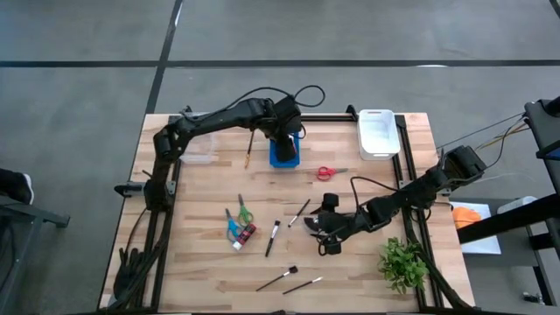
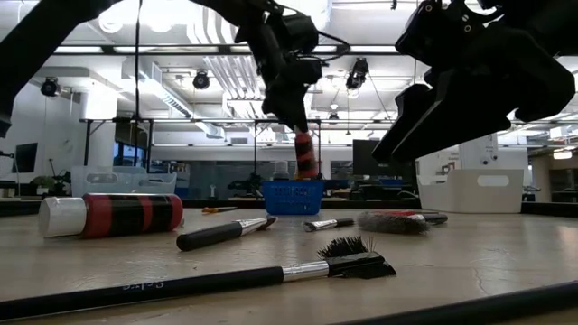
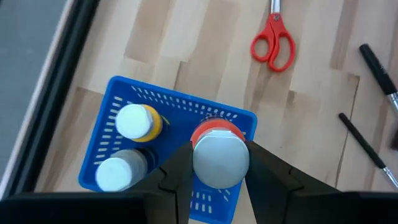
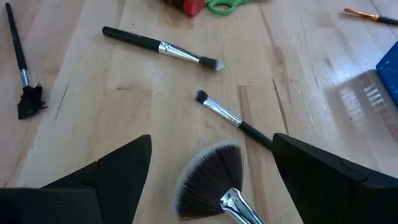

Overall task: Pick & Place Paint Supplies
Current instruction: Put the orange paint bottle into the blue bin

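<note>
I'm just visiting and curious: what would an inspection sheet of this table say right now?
Surface: wooden table, bare between items.
Job's things: red-banded paint bottle held over blue holder, two bottles inside; another bottle, several brushes, fan brush, red scissors, green and blue scissors lie loose.
Clutter: white bin, green plant.
Grippers: left claw shut on bottle; right claw open, low over fan brush.
Cables: black cable looped behind left arm.
Surroundings: grey floor, workshop beyond.

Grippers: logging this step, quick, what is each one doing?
Left gripper: shut on white-capped paint bottle, above blue holder.
Right gripper: open, over fan brush.
</note>
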Tool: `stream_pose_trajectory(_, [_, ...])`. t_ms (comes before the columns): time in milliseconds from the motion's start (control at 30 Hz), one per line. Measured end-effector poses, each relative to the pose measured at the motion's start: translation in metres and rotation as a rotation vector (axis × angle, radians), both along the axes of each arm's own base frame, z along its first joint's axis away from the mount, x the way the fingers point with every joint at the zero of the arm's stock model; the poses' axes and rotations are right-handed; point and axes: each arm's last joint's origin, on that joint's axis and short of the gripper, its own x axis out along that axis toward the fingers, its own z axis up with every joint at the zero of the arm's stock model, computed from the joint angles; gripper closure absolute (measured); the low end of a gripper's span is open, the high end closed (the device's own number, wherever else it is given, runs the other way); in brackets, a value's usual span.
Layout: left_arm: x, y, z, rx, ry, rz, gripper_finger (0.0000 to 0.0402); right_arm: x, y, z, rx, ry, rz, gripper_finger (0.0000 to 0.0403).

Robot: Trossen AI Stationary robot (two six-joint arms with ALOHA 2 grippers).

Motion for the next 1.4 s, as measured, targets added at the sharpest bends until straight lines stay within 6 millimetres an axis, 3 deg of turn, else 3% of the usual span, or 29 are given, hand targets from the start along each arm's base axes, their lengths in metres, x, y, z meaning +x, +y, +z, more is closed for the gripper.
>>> stream_pose_trajectory(733, [0.011, 0.011, -0.04, -0.042, 0.084, 0.005, 0.0282, 0.0, 0.0, 0.0, -0.002, 0.002, 0.003, 0.0071])
stream_pose_trajectory(1100, [0.011, 0.011, -0.042, -0.04, 0.081, 0.005, 0.0282, 0.0, 0.0, 0.0, -0.005, 0.002, 0.007, 0.0071])
stream_pose_trajectory(1400, [0.01, 0.01, -0.055, -0.045, 0.096, 0.001, 0.0282, 0.0, 0.0, -0.001, -0.005, 0.003, 0.007, 0.0071])
